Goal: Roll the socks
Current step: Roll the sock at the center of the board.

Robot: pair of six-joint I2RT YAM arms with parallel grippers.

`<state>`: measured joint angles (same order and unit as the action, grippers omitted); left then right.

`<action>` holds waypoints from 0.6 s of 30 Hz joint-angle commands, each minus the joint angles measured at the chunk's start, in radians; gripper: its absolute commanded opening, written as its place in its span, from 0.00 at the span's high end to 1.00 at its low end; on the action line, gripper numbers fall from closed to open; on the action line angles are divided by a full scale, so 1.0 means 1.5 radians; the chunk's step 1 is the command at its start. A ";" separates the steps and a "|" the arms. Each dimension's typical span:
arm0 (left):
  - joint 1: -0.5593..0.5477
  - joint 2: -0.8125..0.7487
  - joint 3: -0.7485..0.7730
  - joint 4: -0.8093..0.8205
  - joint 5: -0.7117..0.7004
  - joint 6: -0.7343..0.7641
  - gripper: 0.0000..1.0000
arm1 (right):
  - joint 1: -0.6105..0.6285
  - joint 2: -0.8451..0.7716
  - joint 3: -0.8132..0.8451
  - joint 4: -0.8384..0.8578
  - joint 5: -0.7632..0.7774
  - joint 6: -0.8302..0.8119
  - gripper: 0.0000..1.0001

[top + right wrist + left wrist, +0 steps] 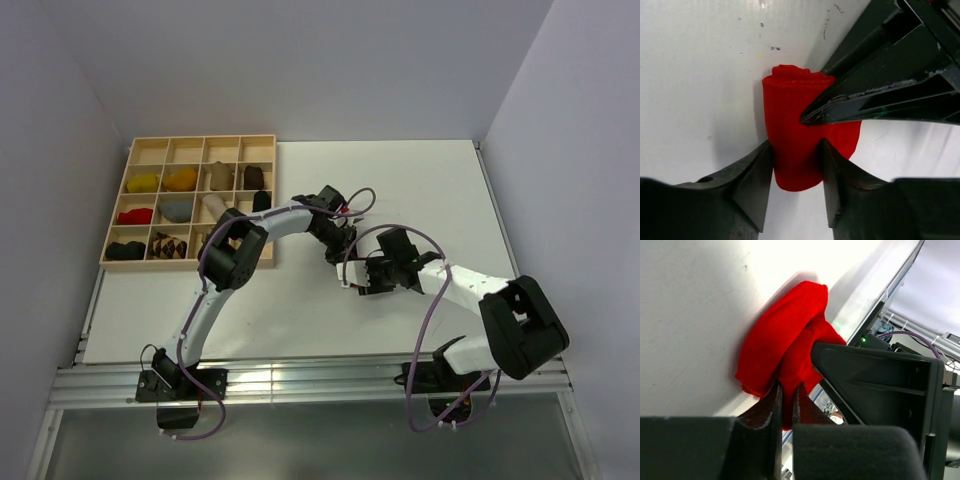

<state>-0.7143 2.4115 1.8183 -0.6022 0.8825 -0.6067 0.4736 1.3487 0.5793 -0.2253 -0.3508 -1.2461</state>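
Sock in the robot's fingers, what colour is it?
The sock is plain bright red, clearest in the right wrist view.

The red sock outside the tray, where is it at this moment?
In the top view the red sock lies on the table, right of the wooden tray, pinched by the left gripper, with the right gripper closing on it.

red sock (790,115): soft matt knit cloth, finely textured. my right gripper (797,142) and left gripper (788,387) are hard black plastic, dull-sheened, the left one's edges scuffed pale and its inner faces glossy enough to catch the red. the white table (700,75) looks smooth and faintly speckled; the tray (203,139) is pale bare wood.
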 commanded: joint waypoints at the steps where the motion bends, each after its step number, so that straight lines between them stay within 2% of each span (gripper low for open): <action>1: 0.004 0.018 -0.024 0.005 -0.029 0.012 0.86 | 0.005 0.029 0.039 -0.021 0.017 0.016 0.54; 3: 0.005 -0.002 -0.041 0.024 -0.025 0.008 0.81 | 0.003 0.056 0.069 -0.063 0.013 0.018 0.62; 4: 0.005 -0.009 -0.045 0.030 -0.028 0.006 0.75 | 0.004 0.068 0.083 -0.082 0.009 0.019 0.71; 7: 0.015 -0.055 -0.091 0.101 -0.056 -0.023 0.61 | -0.002 0.109 0.138 -0.160 -0.017 0.027 0.80; 12: 0.054 -0.209 -0.282 0.316 -0.129 -0.140 0.55 | -0.036 0.163 0.227 -0.282 -0.065 0.022 0.82; 15: 0.070 -0.303 -0.372 0.396 -0.233 -0.148 0.55 | -0.052 0.205 0.274 -0.345 -0.074 0.014 0.82; 16: 0.071 -0.326 -0.395 0.423 -0.295 -0.145 0.54 | -0.057 0.221 0.289 -0.367 -0.076 0.012 0.82; 18: 0.071 -0.392 -0.472 0.487 -0.339 -0.155 0.53 | -0.062 0.265 0.337 -0.433 -0.088 -0.001 0.82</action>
<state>-0.6117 1.9640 1.1942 -0.0853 0.5697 -0.7990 0.3996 1.6779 1.0180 -0.6712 -0.4652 -1.2263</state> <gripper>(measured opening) 0.462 0.288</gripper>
